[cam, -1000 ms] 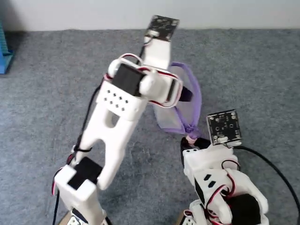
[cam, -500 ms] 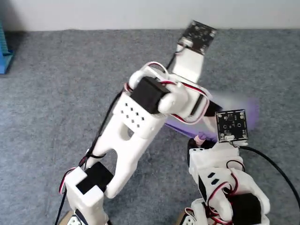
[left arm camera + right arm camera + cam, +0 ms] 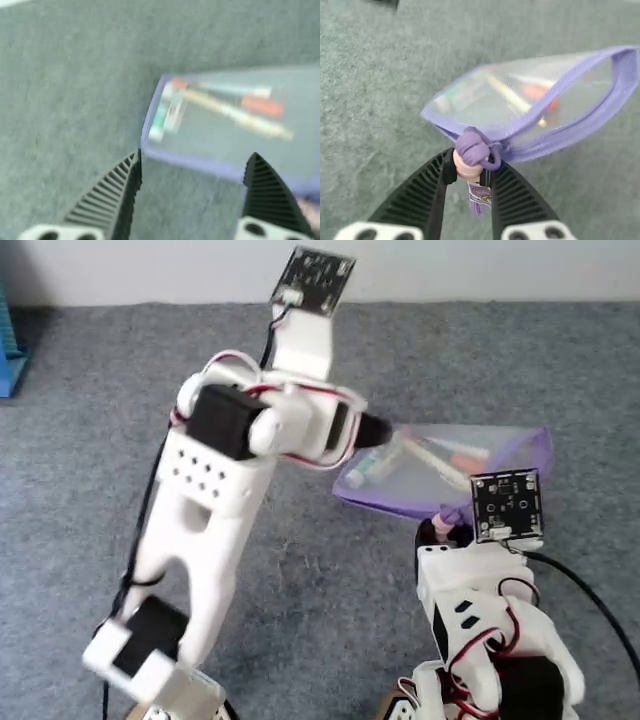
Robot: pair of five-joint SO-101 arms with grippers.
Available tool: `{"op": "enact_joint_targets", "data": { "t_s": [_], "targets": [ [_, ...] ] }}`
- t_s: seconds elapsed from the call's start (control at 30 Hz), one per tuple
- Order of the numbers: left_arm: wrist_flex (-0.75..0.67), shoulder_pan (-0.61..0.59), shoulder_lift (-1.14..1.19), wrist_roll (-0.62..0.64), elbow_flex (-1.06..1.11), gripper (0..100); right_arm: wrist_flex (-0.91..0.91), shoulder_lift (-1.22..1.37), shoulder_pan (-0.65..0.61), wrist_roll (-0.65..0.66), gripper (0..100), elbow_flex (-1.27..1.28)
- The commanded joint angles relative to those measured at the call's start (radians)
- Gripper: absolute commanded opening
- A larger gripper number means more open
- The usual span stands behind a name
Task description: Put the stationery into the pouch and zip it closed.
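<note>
Now the pouch (image 3: 450,465) is being held up by its near corner over the table (image 3: 100,440), toward its right edge and about midway between the far and near edges, with the pens (image 3: 430,455) being kept inside it. The pull (image 3: 472,150) at the pouch's near corner is being pinched between the fingers of the right gripper (image 3: 470,167). The left gripper (image 3: 195,159) is being held spread wide above the pouch's left end, touching nothing.

Whether the zip is fully run home cannot be told. If the pull is being drawn further while nothing is pinning the pouch, the whole pouch is likely to be dragged along instead of being zipped. The small pull could also be lost from the fingers.

Compared with half a second ago, the left arm has been swung back toward the table's left edge. The pouch, then blurred and partly covered by that arm, is now being held up by the right gripper, mostly uncovered.
</note>
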Motion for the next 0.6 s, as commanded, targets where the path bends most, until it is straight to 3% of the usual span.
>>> {"op": "enact_joint_targets", "data": {
  "t_s": [0.0, 0.23, 0.57],
  "targets": [
    [0.018, 0.003, -0.172, -0.014, 0.222, 33, -0.062, 0.005, 0.010, 0.075, 0.8, -0.061],
    [-0.092, 0.058, -0.344, 0.037, 0.624, 50, -0.101, 0.007, 0.004, 0.155, 0.8, -0.061],
    [-0.491, 0.091, -0.425, 0.058, 0.912, 51, -0.101, 0.007, 0.008, 0.167, 0.8, -0.061]
  ]
}}
